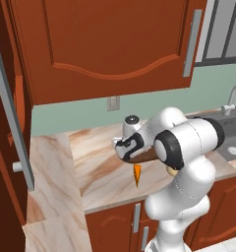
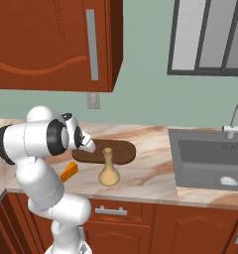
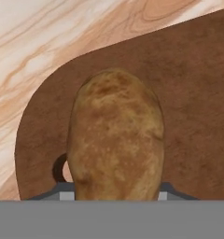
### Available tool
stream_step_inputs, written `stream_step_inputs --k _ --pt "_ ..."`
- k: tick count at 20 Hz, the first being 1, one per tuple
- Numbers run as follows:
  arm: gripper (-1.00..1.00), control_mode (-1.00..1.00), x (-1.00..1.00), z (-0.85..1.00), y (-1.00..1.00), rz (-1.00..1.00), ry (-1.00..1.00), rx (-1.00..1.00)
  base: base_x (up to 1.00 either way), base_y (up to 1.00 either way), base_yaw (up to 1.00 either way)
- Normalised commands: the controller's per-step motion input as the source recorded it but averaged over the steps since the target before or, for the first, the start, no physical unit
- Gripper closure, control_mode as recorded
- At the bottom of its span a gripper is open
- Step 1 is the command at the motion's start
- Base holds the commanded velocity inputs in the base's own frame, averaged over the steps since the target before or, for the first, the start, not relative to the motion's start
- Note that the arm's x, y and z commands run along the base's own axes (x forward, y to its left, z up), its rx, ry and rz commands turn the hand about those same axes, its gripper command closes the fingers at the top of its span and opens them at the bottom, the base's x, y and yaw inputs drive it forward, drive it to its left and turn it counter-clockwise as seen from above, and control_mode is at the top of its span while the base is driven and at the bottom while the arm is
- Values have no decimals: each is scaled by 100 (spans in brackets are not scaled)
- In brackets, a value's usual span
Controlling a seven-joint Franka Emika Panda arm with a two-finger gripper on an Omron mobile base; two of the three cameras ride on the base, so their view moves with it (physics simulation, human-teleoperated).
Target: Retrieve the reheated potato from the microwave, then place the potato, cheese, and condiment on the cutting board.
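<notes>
potato (image 3: 116,140) out of microwave, pinched in gripper (image 3: 115,193) right over cutting board (image 2: 118,151) | cheese (image 2: 69,172) and condiment (image 2: 108,171) just beside board, both left to place

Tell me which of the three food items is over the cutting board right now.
The potato, in the hand above the cutting board. The cheese and the condiment sit on the counter in front of the board.
</notes>
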Motion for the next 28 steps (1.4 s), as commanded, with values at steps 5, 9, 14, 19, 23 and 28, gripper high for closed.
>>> stream_step_inputs --k 5,9,14,19,23,28 --pt "100 -100 17 -15 0 0 5 1 0 0 0" --pt "100 -100 7 -19 0 0 5 0 0 0 0" --pt "-100 -100 0 -21 0 0 5 0 0 0 0" --pt "-100 -100 -3 -16 -1 0 3 0 0 0 0" --pt "-100 -100 -3 -5 0 0 0 0 0 0 0" --pt "-100 -100 -1 1 -2 0 -1 1 0 0 0"
